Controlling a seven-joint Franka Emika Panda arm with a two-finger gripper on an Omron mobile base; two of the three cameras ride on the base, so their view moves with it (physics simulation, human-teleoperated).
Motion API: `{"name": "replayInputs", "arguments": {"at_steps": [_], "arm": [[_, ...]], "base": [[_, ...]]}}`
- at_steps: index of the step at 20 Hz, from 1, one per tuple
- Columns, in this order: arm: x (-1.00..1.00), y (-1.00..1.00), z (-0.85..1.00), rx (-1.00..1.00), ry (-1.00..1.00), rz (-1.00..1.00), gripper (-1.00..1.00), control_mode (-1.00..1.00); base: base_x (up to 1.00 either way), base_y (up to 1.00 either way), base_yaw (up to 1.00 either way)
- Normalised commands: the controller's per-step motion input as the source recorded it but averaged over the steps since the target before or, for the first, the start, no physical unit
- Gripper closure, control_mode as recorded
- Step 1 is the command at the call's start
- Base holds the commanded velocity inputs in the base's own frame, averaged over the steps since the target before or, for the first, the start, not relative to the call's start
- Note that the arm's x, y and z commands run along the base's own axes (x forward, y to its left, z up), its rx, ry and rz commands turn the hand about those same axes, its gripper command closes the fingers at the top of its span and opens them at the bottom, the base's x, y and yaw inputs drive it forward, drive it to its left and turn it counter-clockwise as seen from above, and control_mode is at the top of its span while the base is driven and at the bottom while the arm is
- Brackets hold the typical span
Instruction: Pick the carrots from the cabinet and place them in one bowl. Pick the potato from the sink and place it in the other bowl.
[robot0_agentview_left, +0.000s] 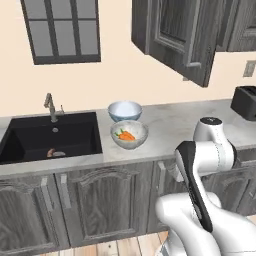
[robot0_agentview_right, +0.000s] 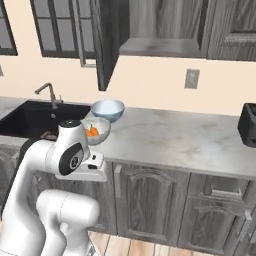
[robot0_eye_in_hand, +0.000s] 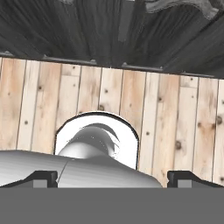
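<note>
Bright orange carrots (robot0_agentview_left: 126, 135) lie in the mottled bowl (robot0_agentview_left: 140, 138) at frame centre; pale blue-white bowl (robot0_agentview_left: 125, 110) behind; tan potato (robot0_agentview_left: 51, 152) in the black sink (robot0_agentview_left: 30, 135); gripper (robot0_eye_in_hand: 112, 178) jaws spread wide, holding nothing.

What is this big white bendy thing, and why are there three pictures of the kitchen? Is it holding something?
The big white bendy thing is a robot arm. Two pictures come from cameras riding behind it, one on its left and one on its right, so you see the same kitchen from two sides. The third comes from a camera on its hand, which points down at the wooden plank floor and the dark grey cupboard doors.

On the pale stone counter sits a mottled grey-white bowl with bright orange carrots inside. Behind it is a smooth pale blue-white bowl. In the big black sink lies a small tan-brown potato. A dark grey wall cabinet hangs open above.

The gripper is open and holds nothing.
</note>
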Motion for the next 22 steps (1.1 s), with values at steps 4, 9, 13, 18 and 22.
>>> {"name": "replayInputs", "arguments": {"at_steps": [4, 9, 13, 18, 22], "arm": [[0.0, 0.0, 0.0, 0.0, 0.0, 0.0, -1.0, 1.0], [0.0, 0.0, 0.0, 0.0, 0.0, 0.0, -1.0, 1.0], [0.0, 0.0, 0.0, 0.0, 0.0, 0.0, -1.0, 1.0], [0.0, 0.0, 0.0, 0.0, 0.0, 0.0, -1.0, 1.0], [0.0, 0.0, 0.0, 0.0, 0.0, 0.0, -1.0, 1.0]], "base": [[-0.03, 0.82, 0.0], [0.0, 0.77, 0.0], [0.0, 0.61, 0.0], [0.0, 0.53, 0.0], [0.02, 0.4, 0.0]]}}
